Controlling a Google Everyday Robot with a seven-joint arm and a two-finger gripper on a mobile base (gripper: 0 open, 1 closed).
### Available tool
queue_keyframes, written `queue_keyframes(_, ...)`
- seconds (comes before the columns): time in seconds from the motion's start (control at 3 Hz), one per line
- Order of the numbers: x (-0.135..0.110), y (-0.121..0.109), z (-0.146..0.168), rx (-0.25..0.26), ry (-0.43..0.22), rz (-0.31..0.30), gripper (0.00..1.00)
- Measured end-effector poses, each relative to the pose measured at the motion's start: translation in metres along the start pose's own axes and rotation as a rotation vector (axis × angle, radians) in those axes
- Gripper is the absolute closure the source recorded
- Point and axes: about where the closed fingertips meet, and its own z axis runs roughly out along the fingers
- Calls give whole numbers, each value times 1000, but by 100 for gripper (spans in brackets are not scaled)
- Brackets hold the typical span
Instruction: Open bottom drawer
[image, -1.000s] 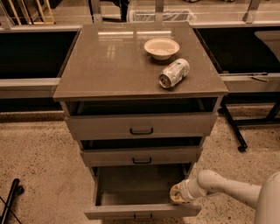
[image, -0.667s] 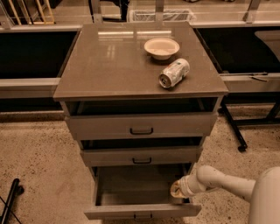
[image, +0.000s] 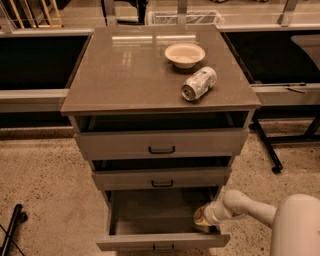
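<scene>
Cabinet: grey-brown and boxy, with a smooth, glossy top that catches pale reflections; three flat-fronted drawers are stacked under it
Bottom drawer: lowest of the three, at the near edge of the scene just above the floor; drawn well out toward the near side, showing a shallow rectangular tray with thin walls; a small black bar handle sits at the centre of its front
Middle drawer: slightly out, with a dark gap above its front
Top drawer: widest, slightly out, with a larger black handle
Gripper: pale and rounded, inside the bottom drawer at its near right corner, just behind the front panel; cannot tell whether it is open or closed
Arm: smooth white tube reaching in from the near right over the drawer's right wall
Bowl: shallow, round, cream, on the far right of the top
Can: cylinder lying on its side, just near of the bowl, close to the right edge
Floor: speckled beige, open to the left of the cabinet
Right side: a black wheeled frame leg stands apart from the cabinet
</scene>
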Motion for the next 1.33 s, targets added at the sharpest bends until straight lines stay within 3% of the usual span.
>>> queue_keyframes(0.67, 3, 23, 50, -111, -49, 13, 100)
queue_keyframes(1.33, -13, 53, 79, -221, -60, -23, 100)
